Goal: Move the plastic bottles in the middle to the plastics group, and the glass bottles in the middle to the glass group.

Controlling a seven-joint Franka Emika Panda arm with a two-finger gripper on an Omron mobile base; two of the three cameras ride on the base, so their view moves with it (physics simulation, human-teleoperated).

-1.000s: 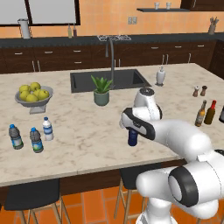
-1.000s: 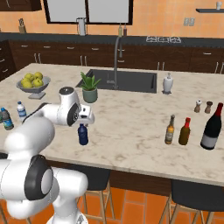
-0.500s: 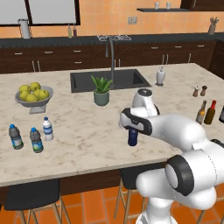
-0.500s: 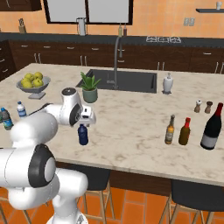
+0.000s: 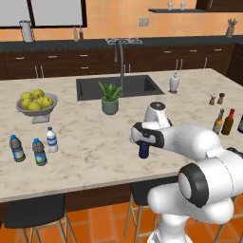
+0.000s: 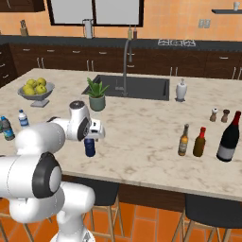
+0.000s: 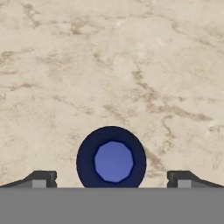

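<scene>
Gripper wide open, pointing straight down over the navy bottle; its two fingertips stand well apart on either side of the bottle top, not touching it, nothing held; navy bottle upright on the marble counter, near the front edge, directly under the hand, with its lower half visible below the gripper in the left base view and the right base view; plastics group at the counter's left end, three small bottles standing close together, in front of the fruit bowl; glass group toward the right end, an amber bottle, a red-necked bottle just beside it, and a larger dark bottle further right; salt and pepper shakers behind them; potted plant in front of the sink.
</scene>
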